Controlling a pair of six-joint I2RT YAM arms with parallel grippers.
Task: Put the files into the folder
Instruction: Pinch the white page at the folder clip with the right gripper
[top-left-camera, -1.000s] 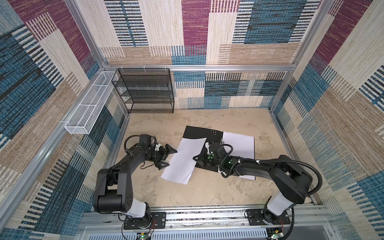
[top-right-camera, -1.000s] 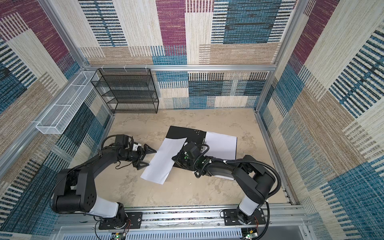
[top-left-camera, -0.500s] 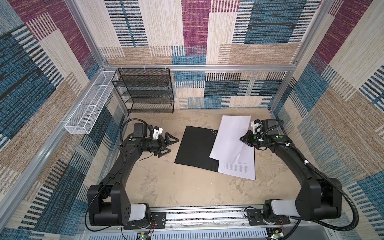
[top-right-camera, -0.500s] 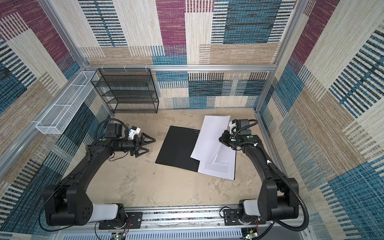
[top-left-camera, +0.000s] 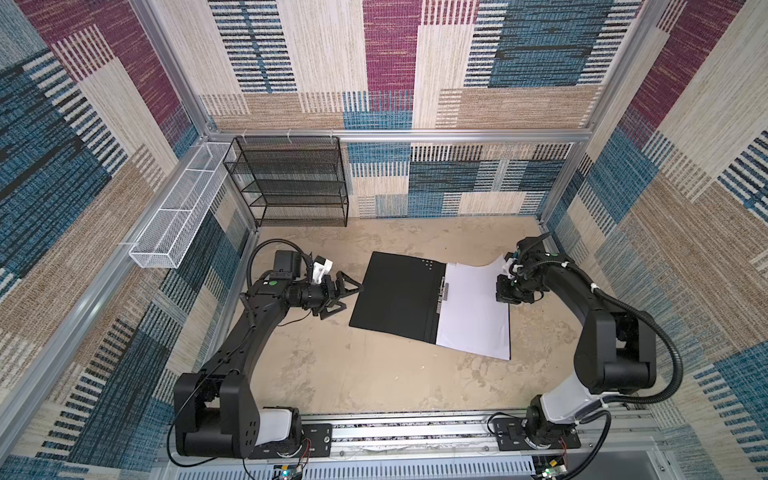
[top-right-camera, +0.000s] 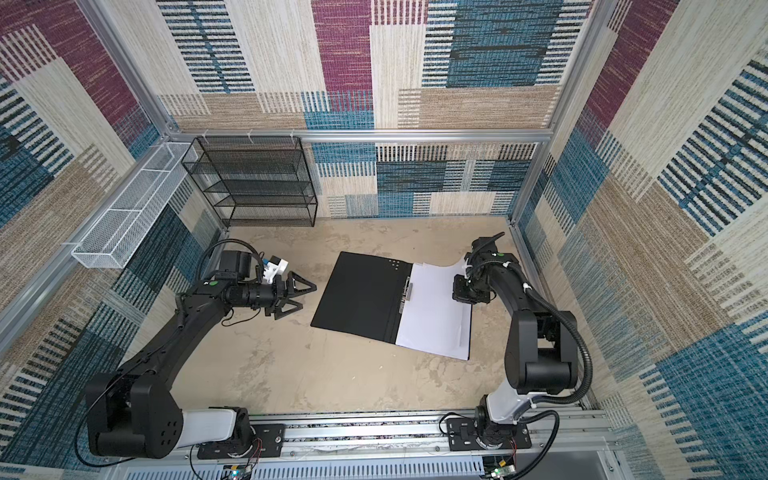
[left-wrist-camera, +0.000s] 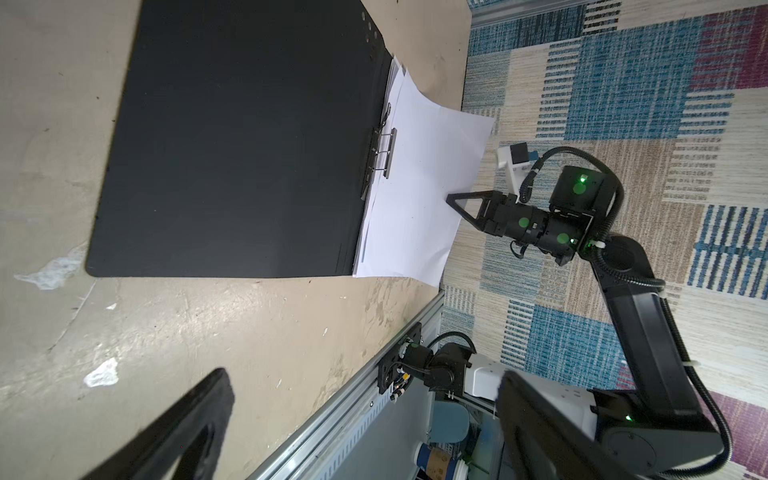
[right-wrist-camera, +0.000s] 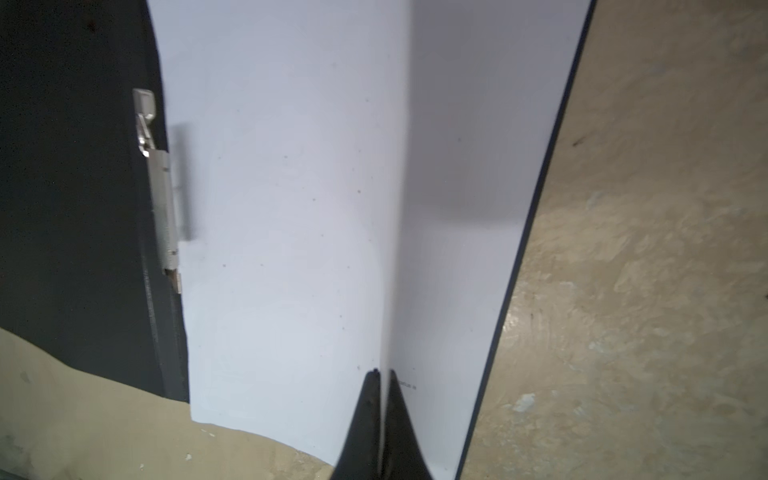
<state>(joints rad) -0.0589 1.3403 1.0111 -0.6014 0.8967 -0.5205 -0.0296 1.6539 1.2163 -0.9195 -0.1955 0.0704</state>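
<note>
- Right gripper (right-wrist-camera: 384, 376) pinches the outer edge of 1 white sheet (right-wrist-camera: 291, 208), its jaws closed on the paper, which bows up from the grip in the right wrist view.
- Left gripper (top-left-camera: 351, 296) hangs spread wide and empty, just beside the folder (top-left-camera: 395, 299) at its bare left cover, touching nothing.
- Black inside up, the folder lies open and flat on the table (top-left-camera: 353, 386). The stack of paper (top-left-camera: 473, 328) rests on its right half, beside the metal clip (top-left-camera: 444, 289) at the spine.
- In both top views the far corner of the held sheet curls upward near the right gripper, while the rest lies over the stack.
- Paper like this is judged light, limp and easily creased. A pinch at 1 edge lets the rest sag and drag, so slow moves suit it.
- The best hold appears to be the free outer edge, well away from the clip. The stiffer-looking cover would likely be taken at its open left edge.
- The sheets' inner edge sits under the clip.
</note>
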